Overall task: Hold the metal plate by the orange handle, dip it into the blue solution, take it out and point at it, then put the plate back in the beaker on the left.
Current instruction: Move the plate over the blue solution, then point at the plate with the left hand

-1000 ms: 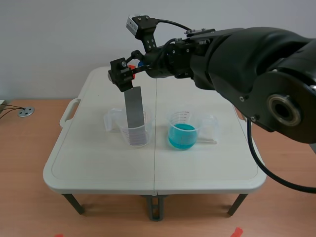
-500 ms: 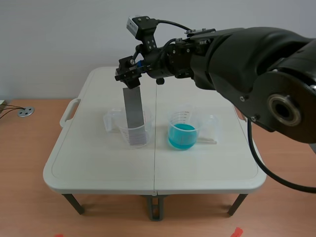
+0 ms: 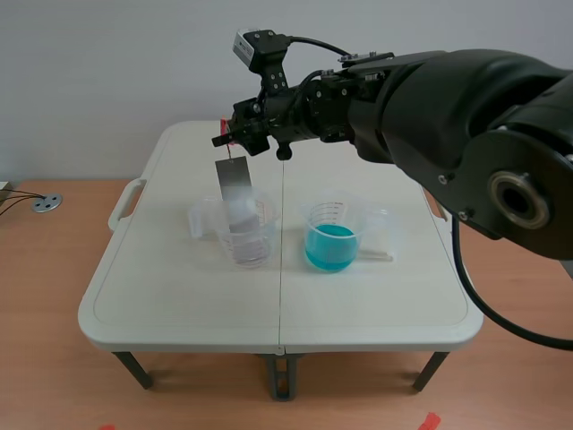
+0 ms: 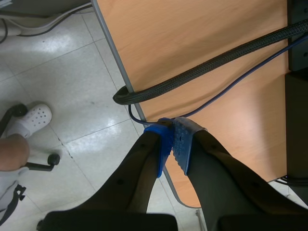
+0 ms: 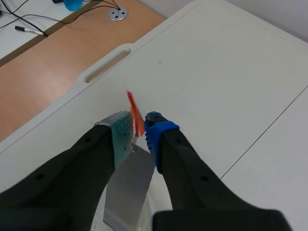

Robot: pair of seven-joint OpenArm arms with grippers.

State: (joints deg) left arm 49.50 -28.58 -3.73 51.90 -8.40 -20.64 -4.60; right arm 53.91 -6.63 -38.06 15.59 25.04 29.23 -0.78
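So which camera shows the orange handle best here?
Right wrist view: the orange handle is pinched between the right gripper's pads, metal plate hanging below. The scene view has it mostly hidden by the gripper. The left wrist view shows none of it.

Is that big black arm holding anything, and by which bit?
Yes. The right gripper is shut on the metal plate, pinching the small orange handle at its top edge. The left gripper holds nothing.
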